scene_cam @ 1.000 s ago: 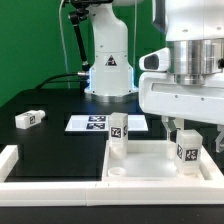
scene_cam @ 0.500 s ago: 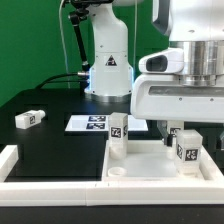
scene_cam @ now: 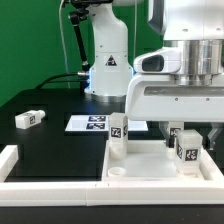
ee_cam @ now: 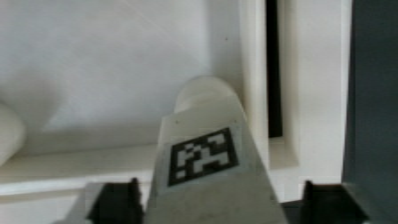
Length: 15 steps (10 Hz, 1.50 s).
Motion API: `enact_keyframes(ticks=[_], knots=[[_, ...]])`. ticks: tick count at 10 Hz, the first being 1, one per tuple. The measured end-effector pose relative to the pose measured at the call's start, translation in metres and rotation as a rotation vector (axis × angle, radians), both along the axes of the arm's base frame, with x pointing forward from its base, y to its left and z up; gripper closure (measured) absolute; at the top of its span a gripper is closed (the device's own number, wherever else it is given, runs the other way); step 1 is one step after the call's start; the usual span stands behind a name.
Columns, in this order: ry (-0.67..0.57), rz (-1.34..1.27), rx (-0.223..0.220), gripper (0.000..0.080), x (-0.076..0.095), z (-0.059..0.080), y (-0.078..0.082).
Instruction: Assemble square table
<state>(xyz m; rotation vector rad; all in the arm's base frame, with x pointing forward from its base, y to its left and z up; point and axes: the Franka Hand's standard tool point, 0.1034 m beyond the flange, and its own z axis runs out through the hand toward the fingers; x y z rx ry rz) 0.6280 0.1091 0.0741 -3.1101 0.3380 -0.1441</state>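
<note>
Black worktop (scene_cam: 60,150): slab (scene_cam: 150,160) recess-up, legs (scene_cam: 118,140) socketed upright. Gripper (ee_cam: 219,203) wide, straddling one leg (ee_cam: 214,130), not touching; likely lining up to twist it home.

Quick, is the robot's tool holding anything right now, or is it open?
Tool: open, straddling a white table leg with a gap on each side, not gripping it.

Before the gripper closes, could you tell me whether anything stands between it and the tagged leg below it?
Nothing visible does. In the wrist view the tagged leg sits directly between the two fingers of the open gripper, with a gap showing on each side and no other part in between.
</note>
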Motion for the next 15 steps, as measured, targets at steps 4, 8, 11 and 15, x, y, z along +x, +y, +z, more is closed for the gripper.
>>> enact_keyframes(ticks=[4,8,11,15], knots=[[0.001,-0.269,0.027,0.0511,-0.0003,-0.0007,-0.0001],[-0.013,-0.938,0.161,0.0509,-0.0016,-0.0017,0.0003],[-0.005,-1.087,0.180,0.0509,-0.0022,-0.0017,0.0015],[0.039,-1.400,0.243,0.0509,-0.0033,-0.0023,0.0010]])
